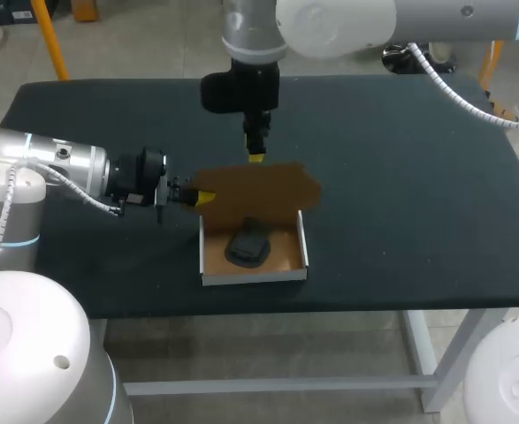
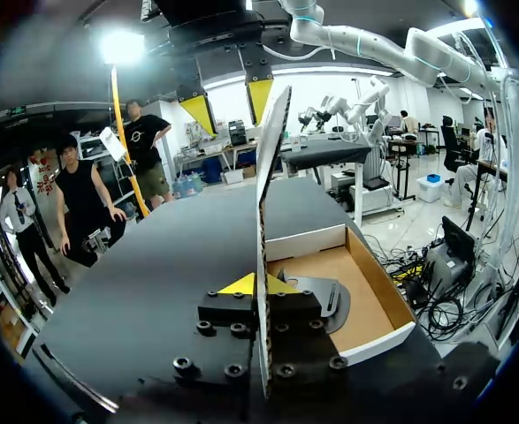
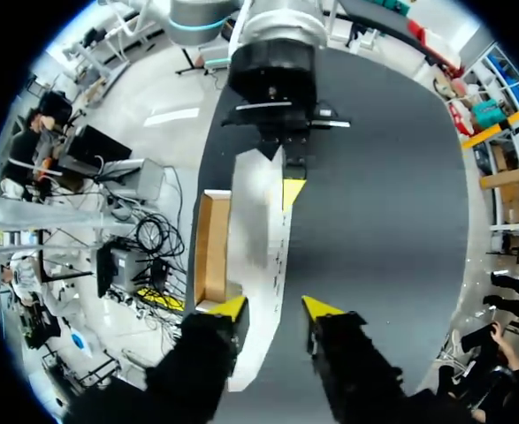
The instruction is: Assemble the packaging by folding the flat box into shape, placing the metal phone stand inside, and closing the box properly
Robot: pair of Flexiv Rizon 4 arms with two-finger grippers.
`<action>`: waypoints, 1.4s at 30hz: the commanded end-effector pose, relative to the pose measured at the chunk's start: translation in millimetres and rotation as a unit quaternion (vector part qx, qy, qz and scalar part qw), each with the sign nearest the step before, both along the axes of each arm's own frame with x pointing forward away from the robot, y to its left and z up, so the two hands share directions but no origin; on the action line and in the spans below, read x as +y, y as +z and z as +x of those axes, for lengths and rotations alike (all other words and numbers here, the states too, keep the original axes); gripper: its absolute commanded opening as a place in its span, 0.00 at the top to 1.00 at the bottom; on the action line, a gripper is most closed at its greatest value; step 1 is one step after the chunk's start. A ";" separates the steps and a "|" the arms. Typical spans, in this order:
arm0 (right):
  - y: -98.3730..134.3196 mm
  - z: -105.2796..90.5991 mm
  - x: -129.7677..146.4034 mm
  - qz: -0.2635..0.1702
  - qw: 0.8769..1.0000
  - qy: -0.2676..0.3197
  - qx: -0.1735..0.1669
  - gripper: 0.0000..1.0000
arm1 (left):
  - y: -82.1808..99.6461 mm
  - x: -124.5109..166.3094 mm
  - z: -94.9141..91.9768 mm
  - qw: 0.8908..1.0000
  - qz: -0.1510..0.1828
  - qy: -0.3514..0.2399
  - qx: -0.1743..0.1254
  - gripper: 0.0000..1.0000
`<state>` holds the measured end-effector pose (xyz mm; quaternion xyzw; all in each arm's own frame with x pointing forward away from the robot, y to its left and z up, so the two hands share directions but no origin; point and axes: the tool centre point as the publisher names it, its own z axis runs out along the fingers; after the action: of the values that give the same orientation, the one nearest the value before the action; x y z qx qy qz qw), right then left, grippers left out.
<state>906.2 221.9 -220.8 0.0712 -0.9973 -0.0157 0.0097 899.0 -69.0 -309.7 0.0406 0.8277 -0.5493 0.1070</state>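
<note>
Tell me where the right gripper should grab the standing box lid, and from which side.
Take the lid by its free top edge, coming straight down from above, one finger on each face. It stands almost upright over the box, thin edge up, and the right gripper hangs open just above that edge. The left gripper pinches its side edge, so the top is free.

The left arm (image 1: pixel 60 168), mid-left of frame, and the right arm (image 1: pixel 347 22), along the top, are silver-and-white tubes with thin blue rings, white coiled cables and black wrists bearing yellow-tipped fingers (image 1: pixel 205 197).
</note>
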 end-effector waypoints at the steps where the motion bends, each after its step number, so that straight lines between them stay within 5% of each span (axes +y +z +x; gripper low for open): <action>1: -1.5 -10.1 -0.9 -0.001 1.000 0.000 -0.007 0.58 | -1.9 0.2 -0.6 1.000 -0.001 0.000 0.000 1.00; 16: -16.9 -21.3 -2.1 -0.016 1.000 -0.013 -0.014 0.56 | -1.9 0.2 -0.6 1.000 -0.001 0.000 0.000 1.00; 42: -41.2 -9.1 4.6 -0.019 1.000 -0.013 0.008 0.51 | -1.9 0.2 -0.6 1.000 -0.001 0.000 0.000 1.00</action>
<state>891.4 222.3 -257.9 0.0564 -0.9983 -0.0010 0.0113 899.0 -68.8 -310.9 0.0405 0.8278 -0.5491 0.1076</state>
